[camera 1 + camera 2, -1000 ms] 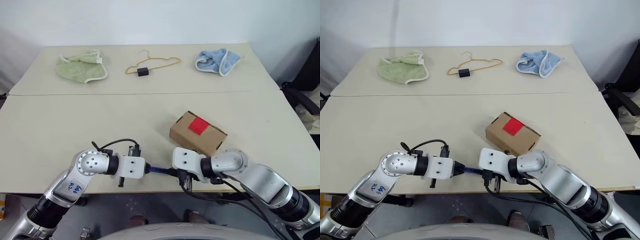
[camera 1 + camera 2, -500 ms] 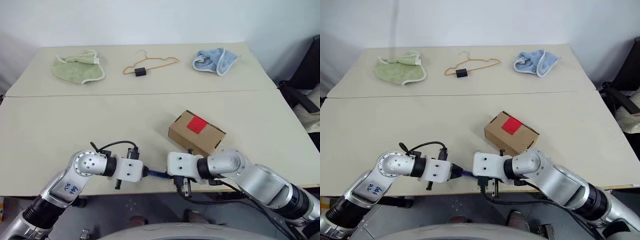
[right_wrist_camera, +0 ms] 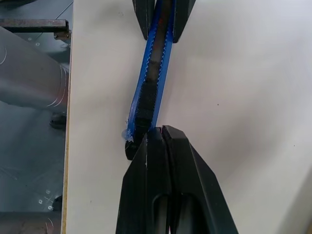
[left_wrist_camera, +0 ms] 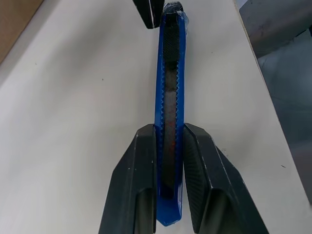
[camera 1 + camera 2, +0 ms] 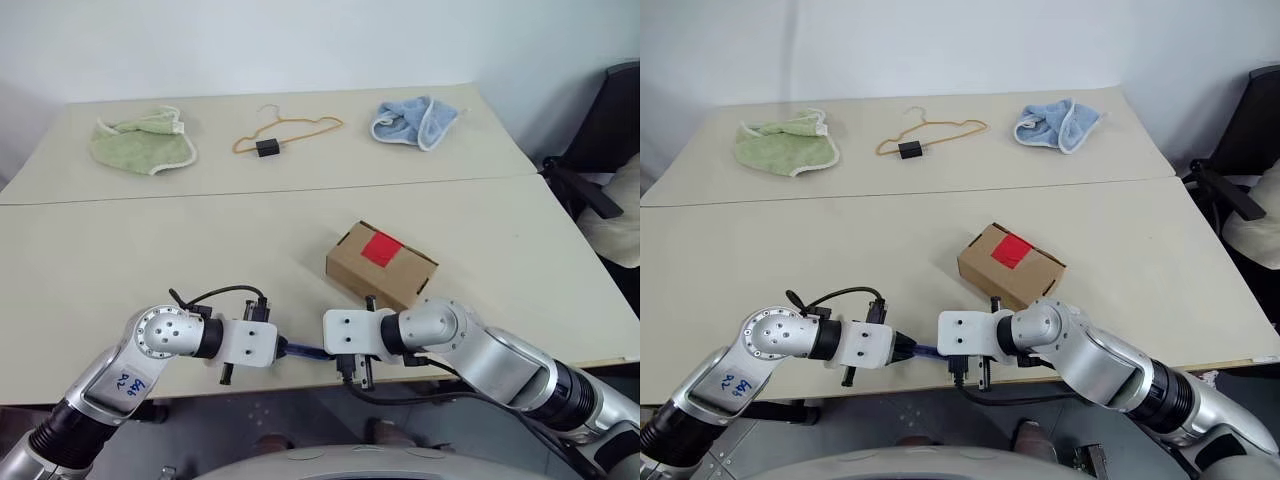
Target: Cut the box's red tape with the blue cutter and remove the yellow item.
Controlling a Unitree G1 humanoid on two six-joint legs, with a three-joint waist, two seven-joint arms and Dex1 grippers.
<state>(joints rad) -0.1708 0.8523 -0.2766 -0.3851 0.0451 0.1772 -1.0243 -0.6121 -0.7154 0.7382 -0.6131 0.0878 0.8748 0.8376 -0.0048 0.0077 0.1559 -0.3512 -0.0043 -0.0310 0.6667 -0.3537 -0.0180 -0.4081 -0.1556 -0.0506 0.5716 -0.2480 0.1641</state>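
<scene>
The blue cutter [image 4: 170, 92] hangs just over the table top near its front edge, and my left gripper [image 4: 169, 130] is shut on its rear half. My right gripper [image 3: 158, 130] is shut, with its joined tips pressed against the cutter's [image 3: 151, 78] far black end. In the head views the cutter [image 5: 303, 350] bridges the two hands. The brown box [image 5: 392, 275] lies closed just behind my right hand, with the red tape [image 5: 380, 248] on its top. The yellow item is hidden.
At the back of the table [image 5: 150, 260] lie a pale green cloth [image 5: 140, 146], an orange wire hanger [image 5: 290, 127] with a black clip, and a blue cloth [image 5: 410, 118]. A black chair [image 5: 600, 150] stands off the right side.
The head camera has shifted, so the whole scene sits further left. My right wrist has rolled a little at the cutter's end. The left grip on the cutter is unchanged.
</scene>
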